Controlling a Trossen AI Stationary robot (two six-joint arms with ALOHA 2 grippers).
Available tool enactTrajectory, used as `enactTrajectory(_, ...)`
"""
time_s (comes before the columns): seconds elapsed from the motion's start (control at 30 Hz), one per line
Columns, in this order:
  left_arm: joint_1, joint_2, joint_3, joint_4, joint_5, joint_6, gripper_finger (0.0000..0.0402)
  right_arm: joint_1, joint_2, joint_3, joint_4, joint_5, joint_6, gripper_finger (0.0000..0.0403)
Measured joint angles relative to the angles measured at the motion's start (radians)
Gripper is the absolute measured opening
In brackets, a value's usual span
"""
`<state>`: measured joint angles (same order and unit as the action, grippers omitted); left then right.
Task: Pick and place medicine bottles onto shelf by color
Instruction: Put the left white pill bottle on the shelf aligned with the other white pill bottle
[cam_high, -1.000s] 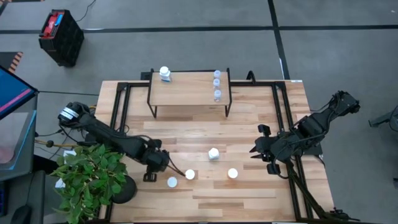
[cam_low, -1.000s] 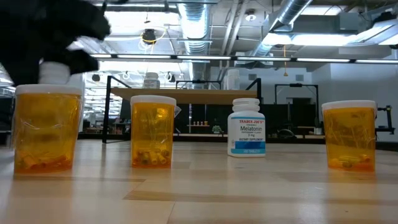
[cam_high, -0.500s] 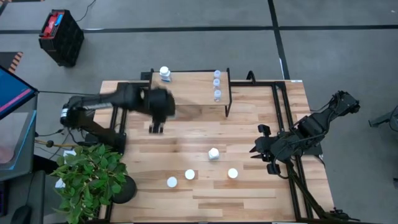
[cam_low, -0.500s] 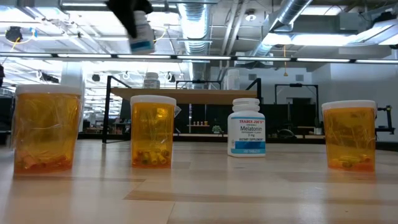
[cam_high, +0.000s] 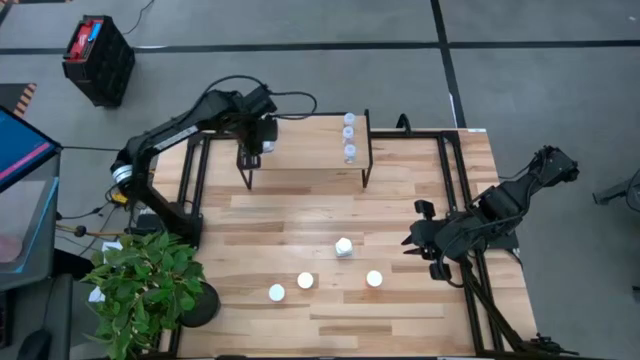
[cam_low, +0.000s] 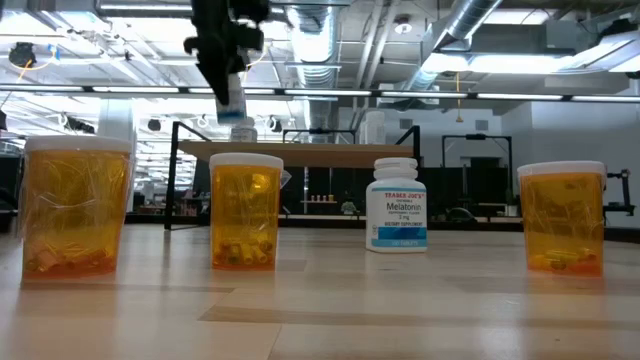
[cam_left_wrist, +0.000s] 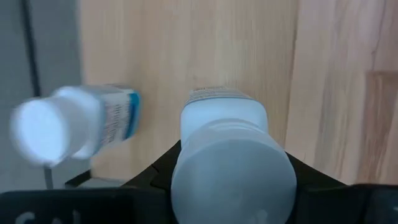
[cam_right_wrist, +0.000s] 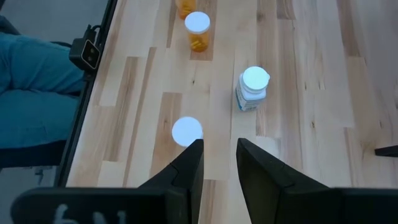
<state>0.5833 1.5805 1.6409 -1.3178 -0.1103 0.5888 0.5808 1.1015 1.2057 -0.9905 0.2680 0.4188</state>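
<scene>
There, over the shelf (cam_high: 305, 150), the left gripper (cam_high: 252, 140) held a white bottle (cam_left_wrist: 229, 165) clamped upright, cap toward the wrist, its base pointing straight down at the board. A second white bottle (cam_left_wrist: 74, 127) stood just beside it at that end. The right gripper (cam_high: 412, 243) waited well off the shelf, jaws slightly parted, empty.

Your left end effector (cam_high: 256, 133) is clamped on a load, arm outstretched; your right end effector (cam_high: 412, 243) waits, fingers parted.
</scene>
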Motion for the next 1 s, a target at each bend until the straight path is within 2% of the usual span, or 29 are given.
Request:
enactTrajectory(0.27, 0.031, 0.088, -0.001, -0.001, -0.016, 0.043, 0.0133, 0.000, 0.000, 0.000, -0.004, 0.000, -0.020, 0.0118)
enactTrajectory(0.47, 0.030, 0.088, -0.001, 0.015, -0.083, 0.032, 0.0192, 0.000, 0.000, 0.000, -0.014, 0.000, -0.020, 0.0118)
enactTrajectory(0.6, 0.030, 0.088, 0.000, 0.046, -0.097, 0.029, 0.0215, 0.000, 0.000, 0.000, -0.018, 0.000, -0.019, 0.0118)
enactTrajectory(1.0, 0.029, 0.088, 0.000, 0.102, -0.145, 0.055, 0.0224, 0.000, 0.000, 0.000, -0.019, 0.000, -0.019, 0.0118)
